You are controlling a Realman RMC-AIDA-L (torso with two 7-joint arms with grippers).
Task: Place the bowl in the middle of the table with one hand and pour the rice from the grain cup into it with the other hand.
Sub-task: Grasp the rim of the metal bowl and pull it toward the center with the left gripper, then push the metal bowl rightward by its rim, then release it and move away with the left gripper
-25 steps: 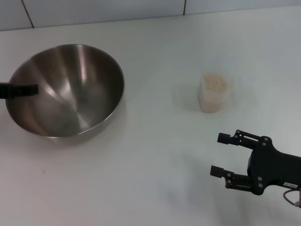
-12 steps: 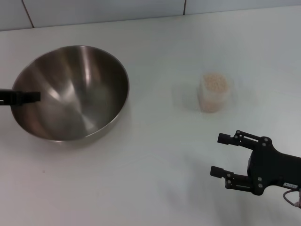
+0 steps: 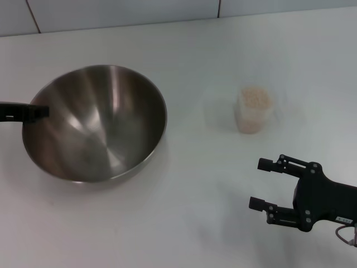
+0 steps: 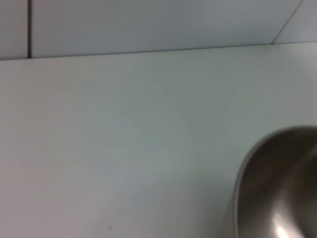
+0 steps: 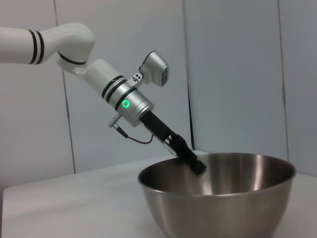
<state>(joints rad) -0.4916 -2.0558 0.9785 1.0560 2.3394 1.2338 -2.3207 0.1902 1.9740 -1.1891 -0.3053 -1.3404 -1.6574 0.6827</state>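
The steel bowl (image 3: pixel 95 125) sits on the left part of the white table (image 3: pixel 184 206). My left gripper (image 3: pixel 34 111) comes in from the left edge and is shut on the bowl's left rim. The right wrist view shows the same grip, the left gripper (image 5: pixel 192 161) with one finger inside the bowl (image 5: pixel 218 193). The bowl's rim also shows in the left wrist view (image 4: pixel 245 173). The clear grain cup (image 3: pixel 254 111) stands upright right of centre, full of rice (image 3: pixel 255 99). My right gripper (image 3: pixel 258 183) is open and empty, nearer me than the cup.
A tiled wall (image 3: pixel 122 12) runs along the table's far edge. Bare tabletop lies between the bowl and the cup. The left arm (image 5: pixel 74 54) reaches down to the bowl from above.
The bowl has moved to the right, toward the table's middle, with my left gripper on its rim. The cup and my right gripper have not moved.
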